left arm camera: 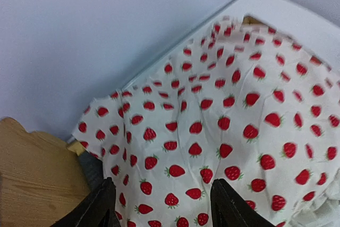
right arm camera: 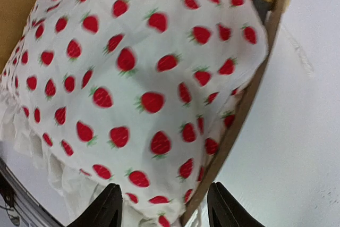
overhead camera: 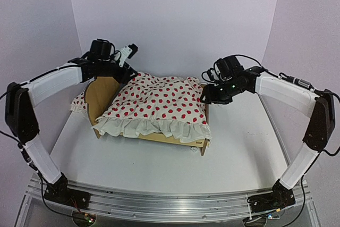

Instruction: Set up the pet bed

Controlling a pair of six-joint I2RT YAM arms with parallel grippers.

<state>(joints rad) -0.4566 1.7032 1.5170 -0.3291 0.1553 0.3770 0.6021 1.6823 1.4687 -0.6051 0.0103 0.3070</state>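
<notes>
The pet bed (overhead camera: 199,143) stands mid-table, its wavy plywood headboard (overhead camera: 101,97) on the left. A white strawberry-print blanket (overhead camera: 159,102) covers it, with the ruffle hanging over the front rail. My left gripper (overhead camera: 132,76) hovers open over the blanket's back corner by the headboard. In the left wrist view the left gripper (left arm camera: 162,211) spans blanket (left arm camera: 212,115) beside the headboard (left arm camera: 32,174), pinching nothing. My right gripper (overhead camera: 204,98) is open at the bed's right end. In the right wrist view the right gripper (right arm camera: 164,211) straddles the wooden rail (right arm camera: 239,115) and the blanket (right arm camera: 133,67).
A small red-dotted white cushion (overhead camera: 78,104) lies on the table behind the headboard, at the left. White walls close in the table at the back and sides. Bare table (overhead camera: 249,152) stretches in front and to the right of the bed.
</notes>
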